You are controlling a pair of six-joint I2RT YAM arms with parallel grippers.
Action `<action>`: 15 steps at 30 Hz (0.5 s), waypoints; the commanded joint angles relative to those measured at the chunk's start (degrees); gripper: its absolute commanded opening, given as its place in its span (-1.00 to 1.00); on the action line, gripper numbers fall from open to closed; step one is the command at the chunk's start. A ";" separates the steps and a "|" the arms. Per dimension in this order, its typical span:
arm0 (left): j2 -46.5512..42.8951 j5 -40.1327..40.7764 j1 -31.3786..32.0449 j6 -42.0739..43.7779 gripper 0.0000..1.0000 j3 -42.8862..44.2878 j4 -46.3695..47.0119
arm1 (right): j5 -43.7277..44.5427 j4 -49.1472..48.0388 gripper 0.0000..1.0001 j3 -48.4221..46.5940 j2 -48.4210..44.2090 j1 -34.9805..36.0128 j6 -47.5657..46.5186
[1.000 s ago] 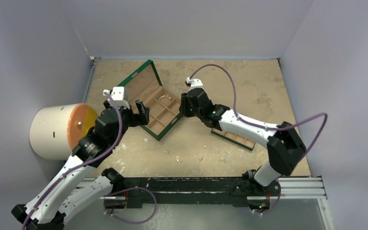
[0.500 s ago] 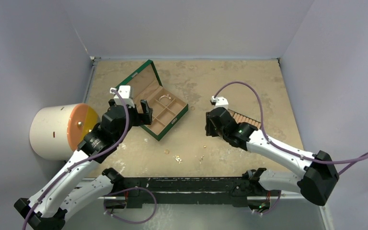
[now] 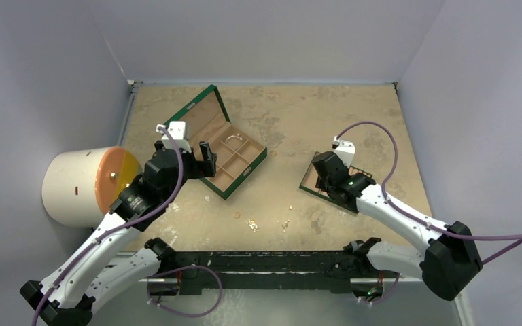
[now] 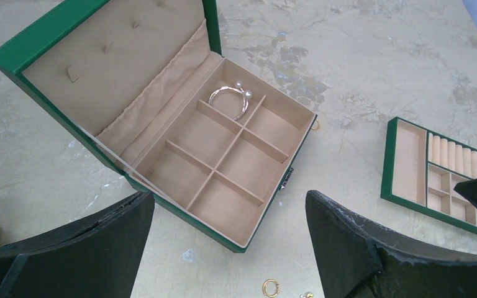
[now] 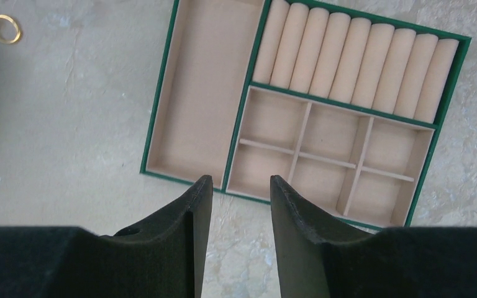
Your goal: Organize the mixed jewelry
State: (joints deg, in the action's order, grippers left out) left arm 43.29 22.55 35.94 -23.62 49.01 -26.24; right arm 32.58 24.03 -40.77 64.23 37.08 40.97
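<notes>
Mixed jewelry point(image 3: 252, 223) loose on the bench point(image 3: 353, 115), in a thin scatter between the left hand point(image 3: 202, 161) and the right hand point(image 3: 323, 178), back toward the arm bases and well apart from both. From the top view, only pale gold specks, shapes too small to tell. Closer in the left wrist view: one small gold ring point(image 4: 270, 287) flat on the bench below the gap of the left hand point(image 4: 230, 200), with a tiny gold-toned piece point(image 4: 307, 295) just beside it, cut by the frame edge. In the right wrist view, a thin gold ring point(image 5: 3, 26) ahead and well to the left of the right hand point(image 5: 241, 183), clear of the divided tray point(image 5: 199, 93).

Left hand spread wide, gripping nothing, near corner of the open green box point(image 4: 118, 56) showing between its fingers. Shown sharply only by that wrist view: tan lining, tan compartments, a silver bangle point(image 4: 228, 98) with two pale bead ends at the far end. Right hand narrow, parted by a slim gap, gripping nothing, fingertips at the tray's near rim. Tray layout plain only from the right wrist: long trough to the left, ring rolls farthest ahead, six small cells nearest the fingertips. From the top view, tray point(image 3: 308, 179) largely hidden under that hand.
</notes>
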 commanded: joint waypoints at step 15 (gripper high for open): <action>-2.07 0.13 -0.46 -0.83 0.83 0.32 1.97 | -0.61 -13.32 -0.15 -1.83 13.81 -8.44 2.90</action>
State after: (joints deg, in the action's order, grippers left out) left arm 41.52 22.57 35.75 -23.64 48.99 -26.24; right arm 31.92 14.74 -40.80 77.28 29.87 42.54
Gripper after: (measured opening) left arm 0.916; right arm 0.427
